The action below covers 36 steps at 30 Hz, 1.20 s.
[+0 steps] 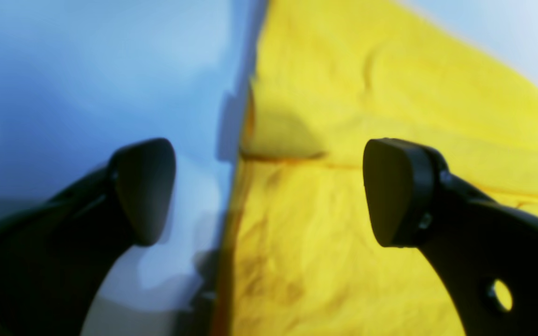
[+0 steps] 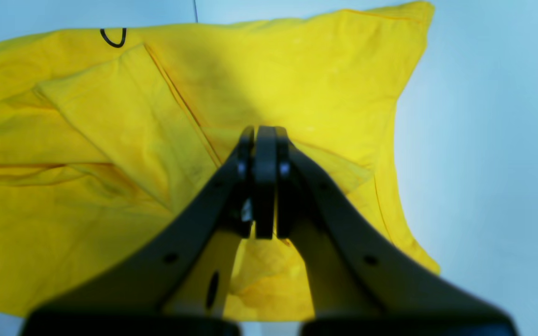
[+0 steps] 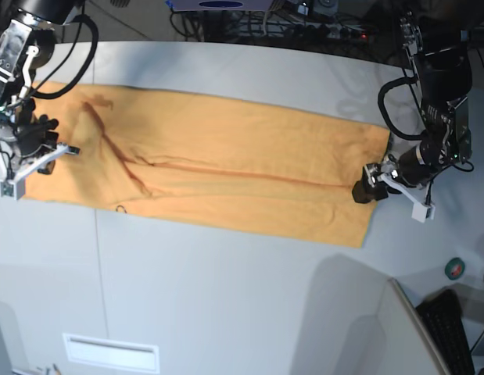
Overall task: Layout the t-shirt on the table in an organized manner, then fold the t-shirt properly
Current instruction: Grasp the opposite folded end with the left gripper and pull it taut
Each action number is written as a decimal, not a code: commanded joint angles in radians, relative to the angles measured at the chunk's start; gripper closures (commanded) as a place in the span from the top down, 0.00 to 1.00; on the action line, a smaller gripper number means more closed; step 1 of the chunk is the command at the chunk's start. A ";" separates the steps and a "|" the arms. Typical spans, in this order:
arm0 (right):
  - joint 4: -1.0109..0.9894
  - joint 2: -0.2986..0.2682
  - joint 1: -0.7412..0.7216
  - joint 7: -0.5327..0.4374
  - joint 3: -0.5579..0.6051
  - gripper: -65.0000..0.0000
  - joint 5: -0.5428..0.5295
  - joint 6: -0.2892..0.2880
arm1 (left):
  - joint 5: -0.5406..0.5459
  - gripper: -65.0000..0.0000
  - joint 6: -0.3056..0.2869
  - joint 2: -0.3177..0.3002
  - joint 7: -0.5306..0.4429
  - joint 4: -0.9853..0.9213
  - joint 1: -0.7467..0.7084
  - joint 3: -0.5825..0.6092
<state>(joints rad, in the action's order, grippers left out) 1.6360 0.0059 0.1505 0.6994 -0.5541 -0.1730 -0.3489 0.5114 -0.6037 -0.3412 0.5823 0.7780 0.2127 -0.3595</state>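
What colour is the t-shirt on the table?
Light orange t-shirt, looking yellow in the wrist views; clearest in the base view.

Bright overhead light; left wrist pic blurry, soft shadows

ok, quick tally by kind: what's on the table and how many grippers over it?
t-shirt: 1
table: 1
grippers: 2, left gripper and right gripper
green-red round item at the table's edge: 1
Total: 5
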 commanded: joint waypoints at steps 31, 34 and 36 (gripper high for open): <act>0.016 -0.008 -0.009 -0.020 -0.002 0.00 -0.006 -0.003 | 0.005 0.66 -0.005 -0.014 -0.002 -0.071 0.055 0.116; 0.016 -0.008 -0.009 -0.020 -0.002 0.00 -0.006 -0.003 | 0.005 0.66 -0.005 -0.014 -0.003 -0.108 0.069 0.116; 0.016 -0.010 -0.009 -0.020 -0.007 0.00 -0.006 -0.003 | 0.005 0.66 -0.005 -0.016 -0.003 -0.122 0.077 0.116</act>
<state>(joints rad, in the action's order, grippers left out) 1.6360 0.0055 0.1528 0.6991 -0.5549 -0.1730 -0.3485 0.5327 -0.6151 -0.3492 0.5484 0.6548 0.2829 -0.2459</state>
